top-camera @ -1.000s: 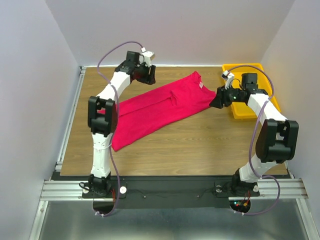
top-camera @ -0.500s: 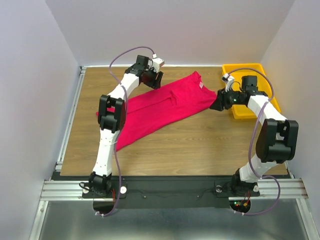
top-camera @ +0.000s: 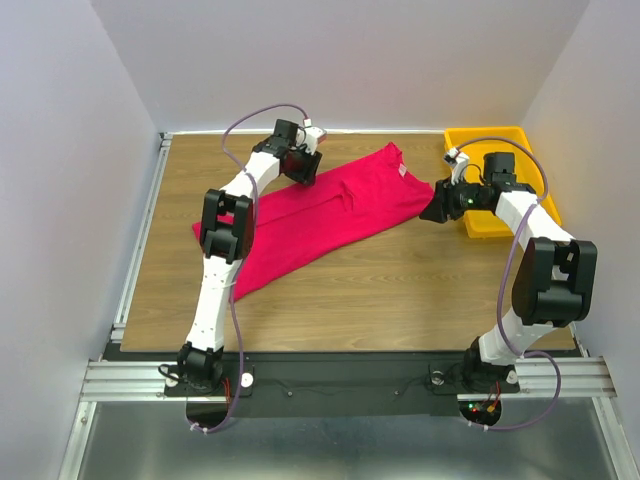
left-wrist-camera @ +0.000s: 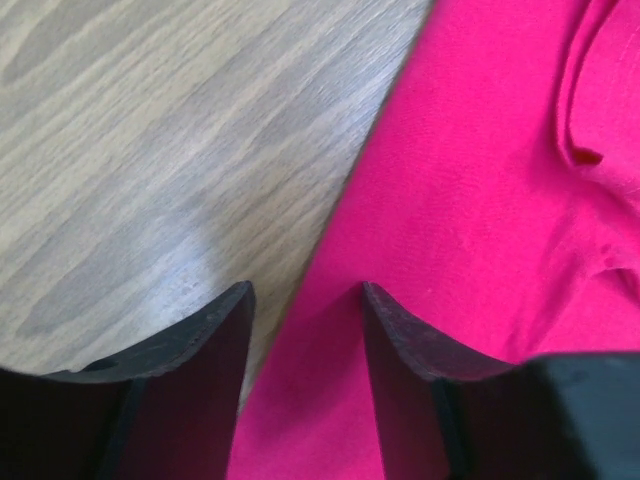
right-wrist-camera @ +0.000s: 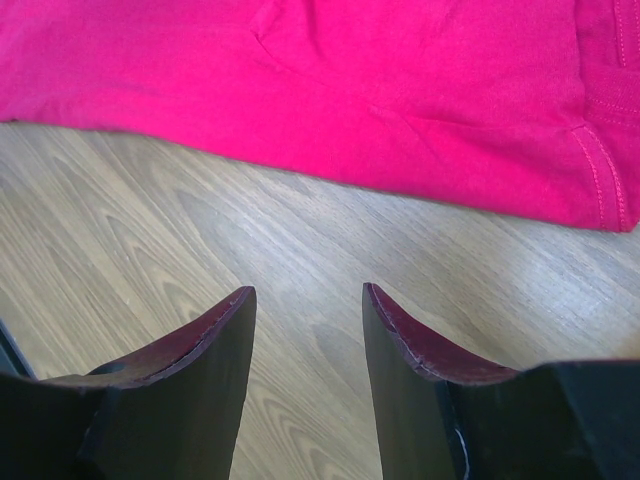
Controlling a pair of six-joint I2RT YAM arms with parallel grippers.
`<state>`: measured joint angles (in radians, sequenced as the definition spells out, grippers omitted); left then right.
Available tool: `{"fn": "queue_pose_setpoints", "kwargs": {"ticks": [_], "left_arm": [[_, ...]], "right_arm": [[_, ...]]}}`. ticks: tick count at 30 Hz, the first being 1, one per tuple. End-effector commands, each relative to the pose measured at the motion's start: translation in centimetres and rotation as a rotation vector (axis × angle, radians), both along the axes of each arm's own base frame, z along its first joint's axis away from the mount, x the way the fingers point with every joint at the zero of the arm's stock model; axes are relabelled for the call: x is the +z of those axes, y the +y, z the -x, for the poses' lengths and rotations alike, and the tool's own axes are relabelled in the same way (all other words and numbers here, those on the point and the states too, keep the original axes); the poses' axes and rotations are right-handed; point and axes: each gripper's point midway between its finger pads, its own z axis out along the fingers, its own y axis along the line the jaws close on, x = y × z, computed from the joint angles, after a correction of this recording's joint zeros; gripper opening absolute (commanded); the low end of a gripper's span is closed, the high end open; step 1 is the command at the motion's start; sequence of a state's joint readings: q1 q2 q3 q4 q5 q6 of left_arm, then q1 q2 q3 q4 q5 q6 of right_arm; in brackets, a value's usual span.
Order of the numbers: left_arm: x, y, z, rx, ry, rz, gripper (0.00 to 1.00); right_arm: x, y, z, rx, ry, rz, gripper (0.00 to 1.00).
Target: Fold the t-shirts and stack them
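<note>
- The crimson t-shirt lies spread diagonally across the table, partly folded, its labelled end nearest the yellow tray.
- The left gripper hangs at the shirt's far edge, jaws apart, 1 finger over wood and 1 over cloth, holding nothing.
- The right gripper stands parted over bare wood beside the opposite edge; it is clear of the table.
- A clean fold likely needs both to pinch the edges only, then lift together.

T-shirt matt cloth; table smooth wood-grain; tray probably glossy plastic.
</note>
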<state>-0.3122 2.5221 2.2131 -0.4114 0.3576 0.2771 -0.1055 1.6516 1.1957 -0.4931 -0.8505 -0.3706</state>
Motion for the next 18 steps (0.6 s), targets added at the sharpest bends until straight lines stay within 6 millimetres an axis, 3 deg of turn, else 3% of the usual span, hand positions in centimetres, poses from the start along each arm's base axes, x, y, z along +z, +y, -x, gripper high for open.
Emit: {"fn": "queue_pose_setpoints", "kwargs": {"ticks": [1,7,12,13,14,15,18], "left_arm": [[2.5,0.1,-0.9,0.004,-0.051,0.017,0.54],[1.5,0.3,0.5,-0.016,0.004,0.036,0.43],[1.1,0.4,1.5,-0.023,0.036,0.042,0.24],[1.1,0.6,1.5,-0.017,0.036,0.041,0.18],[1.0,0.9,1.4,-0.003,0.037,0.034,0.04],[1.1,1.5,1.1,0.022,0.038,0.029,0.0],[1.4,3.2,0.5,0.079,0.037,0.026,0.0]], "right_arm": [[0.7,-0.1,-0.4,0.013,-0.048,-0.013,0.53],[0.6,-0.3,-0.5,0.008,-0.043,-0.017,0.53],[0.4,-0.3,-0.5,0.006,-0.035,-0.02,0.53],[0.3,-0.3,-0.5,0.006,-0.033,-0.02,0.53],[0.2,-0.3,-0.6,0.006,-0.033,-0.019,0.53],[0.2,-0.4,-0.6,0.003,-0.031,-0.017,0.53],[0.0,-0.4,-0.5,0.004,-0.028,-0.017,0.53]]}}
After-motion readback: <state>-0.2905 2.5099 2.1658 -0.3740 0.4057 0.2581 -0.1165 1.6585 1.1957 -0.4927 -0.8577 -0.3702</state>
